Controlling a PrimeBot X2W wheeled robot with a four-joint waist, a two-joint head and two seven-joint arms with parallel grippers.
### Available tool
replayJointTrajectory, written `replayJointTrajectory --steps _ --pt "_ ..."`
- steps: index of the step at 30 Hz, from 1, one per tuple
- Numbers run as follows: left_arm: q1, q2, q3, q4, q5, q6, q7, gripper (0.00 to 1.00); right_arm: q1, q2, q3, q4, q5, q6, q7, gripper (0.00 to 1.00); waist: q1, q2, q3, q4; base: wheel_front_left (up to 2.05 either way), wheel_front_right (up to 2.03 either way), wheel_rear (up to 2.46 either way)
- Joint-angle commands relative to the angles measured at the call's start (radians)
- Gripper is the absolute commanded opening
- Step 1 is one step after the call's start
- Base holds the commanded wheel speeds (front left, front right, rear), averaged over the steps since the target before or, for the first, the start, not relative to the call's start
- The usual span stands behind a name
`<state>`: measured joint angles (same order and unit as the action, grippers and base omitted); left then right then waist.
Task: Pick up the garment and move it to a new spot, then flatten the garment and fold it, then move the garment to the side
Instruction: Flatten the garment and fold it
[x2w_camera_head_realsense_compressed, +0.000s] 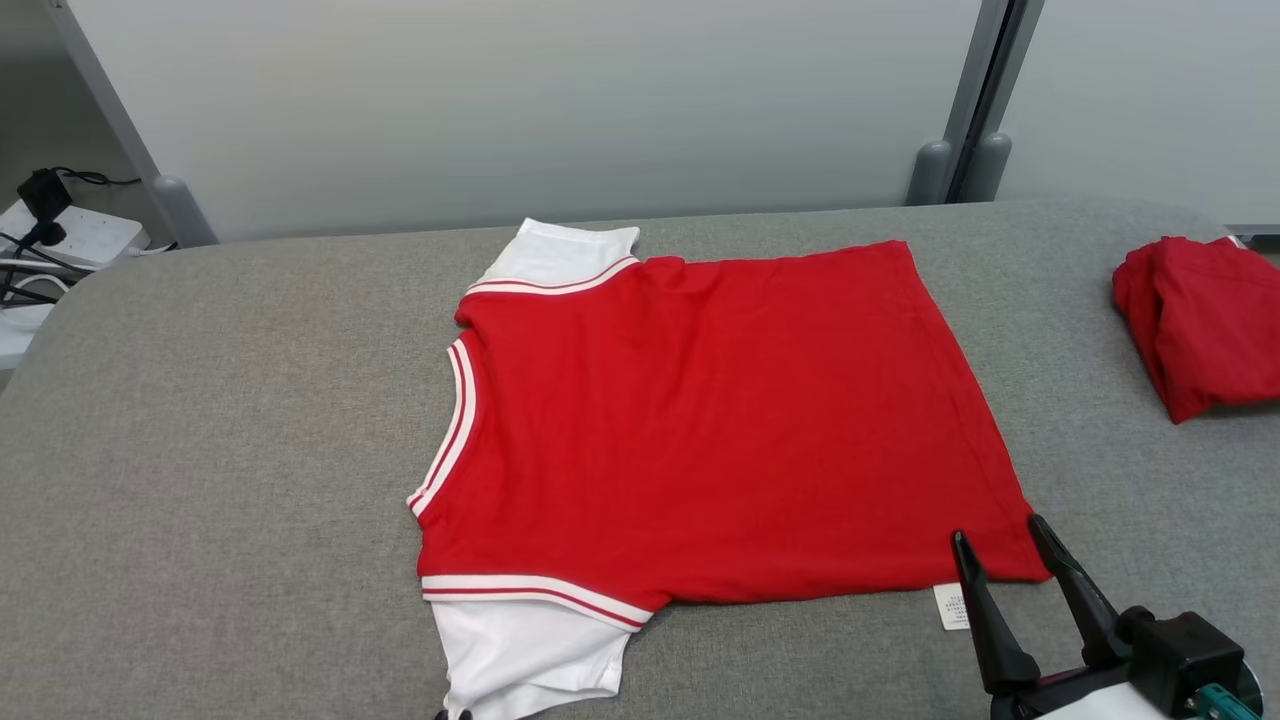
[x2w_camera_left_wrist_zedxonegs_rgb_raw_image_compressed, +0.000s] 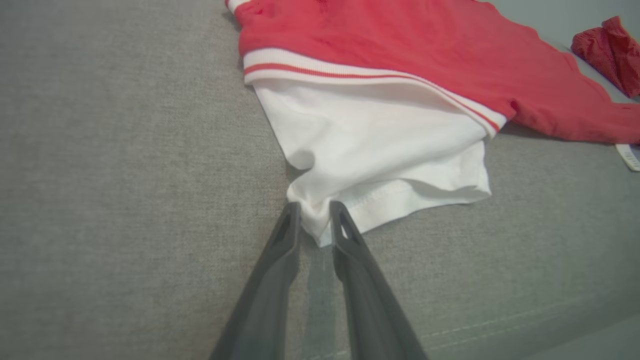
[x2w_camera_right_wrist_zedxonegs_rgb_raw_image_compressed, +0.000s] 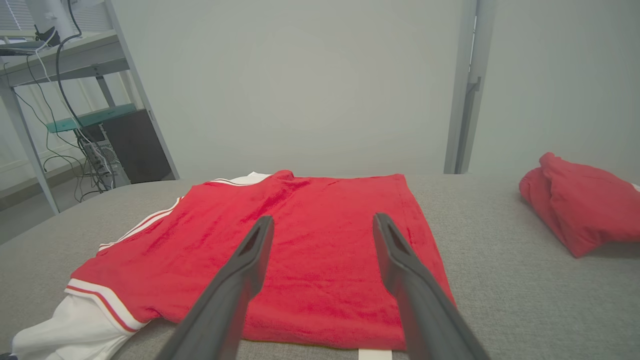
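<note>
Down at seven o'clock, the left jaws pinched the garment (x2w_camera_head_realsense_compressed: 700, 420) by its white sleeve (x2w_camera_left_wrist_zedxonegs_rgb_raw_image_compressed: 380, 145), likely to fold it in; at four o'clock, the right jaws gaped empty.

Label (x2w_camera_head_realsense_compressed: 951, 606) print unreadable; red bundle (x2w_camera_head_realsense_compressed: 1200, 325) cut by edge.

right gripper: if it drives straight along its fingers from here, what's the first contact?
The right gripper, jaws open, points across the garment near its hem corner, so the red cloth likely comes first. How high the tips sit above it is unclear.
</note>
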<state>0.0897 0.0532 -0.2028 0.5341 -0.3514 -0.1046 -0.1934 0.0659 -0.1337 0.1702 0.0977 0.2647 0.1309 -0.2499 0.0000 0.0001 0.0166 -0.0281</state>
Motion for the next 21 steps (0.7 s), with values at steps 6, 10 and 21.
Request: replayJointTrajectory --steps 6,10,21 --pt "-0.075 0.007 0.015 0.014 0.000 -0.004 -0.020 0.00 -0.041 -0.027 0.014 -0.033 0.006 0.000 -0.012 1.00 0.0000 -0.0001 0.023 -0.001 0.00 0.00 0.00" --pt "-0.083 0.023 0.009 0.002 0.021 0.010 -0.035 0.00 -0.044 -0.011 -0.013 -0.014 0.035 0.000 -0.012 1.00 0.0000 -0.0001 0.044 0.008 0.00 0.00 0.00" --pt "-0.027 0.107 -0.048 -0.181 0.071 -0.003 -0.050 0.00 -0.122 -0.013 -0.136 0.304 0.164 0.000 -0.012 1.00 0.0000 -0.0001 0.076 0.069 0.00 0.00 0.00"
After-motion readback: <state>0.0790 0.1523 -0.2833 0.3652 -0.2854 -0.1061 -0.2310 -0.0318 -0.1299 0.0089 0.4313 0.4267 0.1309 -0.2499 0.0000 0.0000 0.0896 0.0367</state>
